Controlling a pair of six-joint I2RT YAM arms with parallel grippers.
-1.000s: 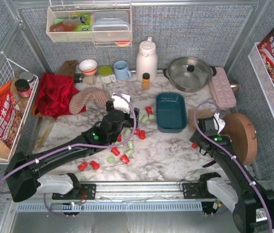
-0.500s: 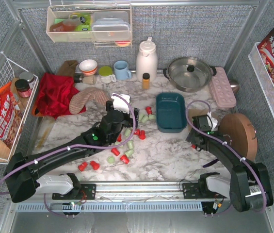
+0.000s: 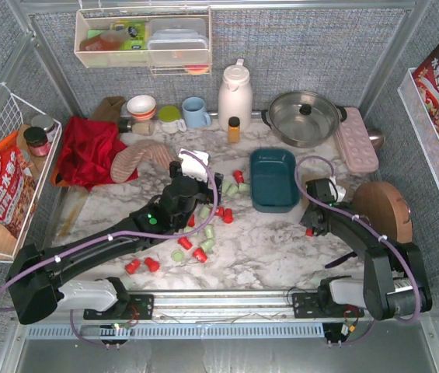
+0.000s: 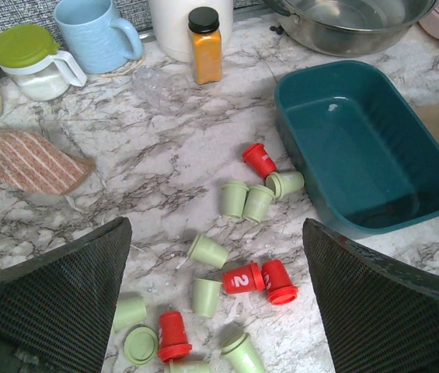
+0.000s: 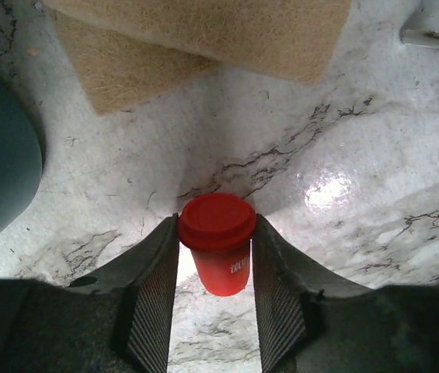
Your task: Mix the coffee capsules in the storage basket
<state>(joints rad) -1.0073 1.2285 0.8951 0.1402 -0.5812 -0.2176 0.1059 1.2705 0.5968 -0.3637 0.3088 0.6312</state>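
Red capsule (image 5: 217,250) pinched in the right gripper (image 5: 216,227), on the marble table (image 3: 281,252) near the near right corner of the storage basket (image 3: 274,204).
Both pads press against its lid rim, with a tan mat (image 5: 203,31) just beyond. The other coffee capsules (image 4: 242,199), red and mint green, lie scattered on the table left of the teal basket, a few close to its wall. The left gripper (image 4: 217,260) hovers above them, jaws spread wide.
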